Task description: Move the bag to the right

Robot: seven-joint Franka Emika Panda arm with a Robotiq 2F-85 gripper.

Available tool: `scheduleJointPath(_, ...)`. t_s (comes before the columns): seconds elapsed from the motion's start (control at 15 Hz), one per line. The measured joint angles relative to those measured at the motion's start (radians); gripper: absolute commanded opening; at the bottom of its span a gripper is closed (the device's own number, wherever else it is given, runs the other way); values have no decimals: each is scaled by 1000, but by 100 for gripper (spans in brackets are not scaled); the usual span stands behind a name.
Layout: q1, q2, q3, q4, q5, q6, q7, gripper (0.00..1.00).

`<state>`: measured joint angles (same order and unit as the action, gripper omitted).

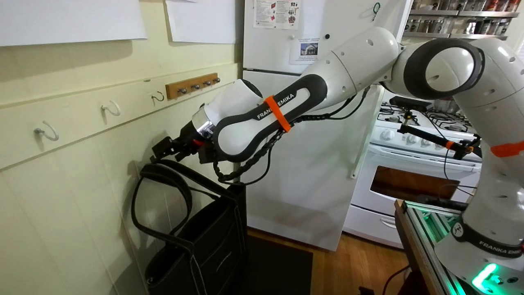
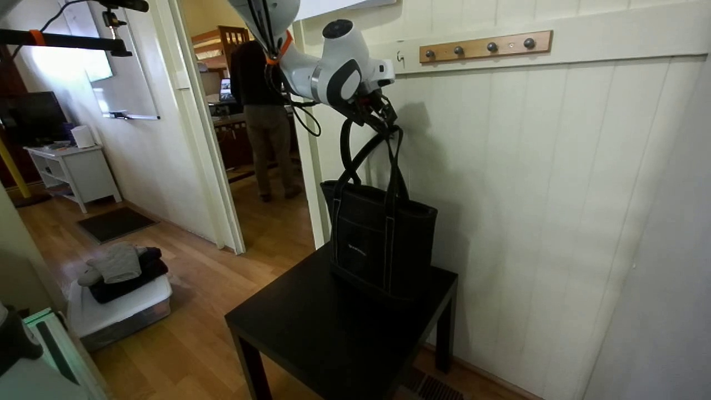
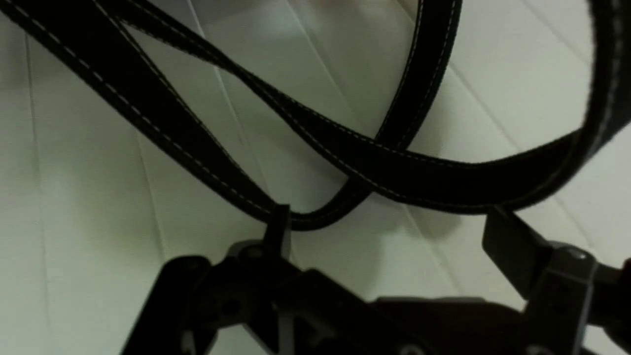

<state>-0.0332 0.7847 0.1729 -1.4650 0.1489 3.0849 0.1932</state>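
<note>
The Robotiq gripper point(image 3: 393, 222) is gaping wide, holding nothing — the tote bag point(image 2: 380, 244) is standing below, by the tabletop point(image 2: 322, 333)'s wall-side edge, strap handles point(image 3: 448, 185) looping nearest.

Wrist view dim and slightly blurred; soft shadows on the wall point(image 1: 82, 196); a green light point(image 1: 485, 275) glares.

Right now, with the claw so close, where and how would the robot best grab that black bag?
Probably by the looped strap handles, near their tops, coming down from above. They rise above the wide bag and in the wrist view look narrow enough to fit inside the open gripper. The bag itself looks too broad to pinch.
</note>
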Motion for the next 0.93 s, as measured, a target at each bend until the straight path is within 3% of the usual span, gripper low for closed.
scheduleJointPath(0.93,168,-176,-229,-24,-22,-344,123,100)
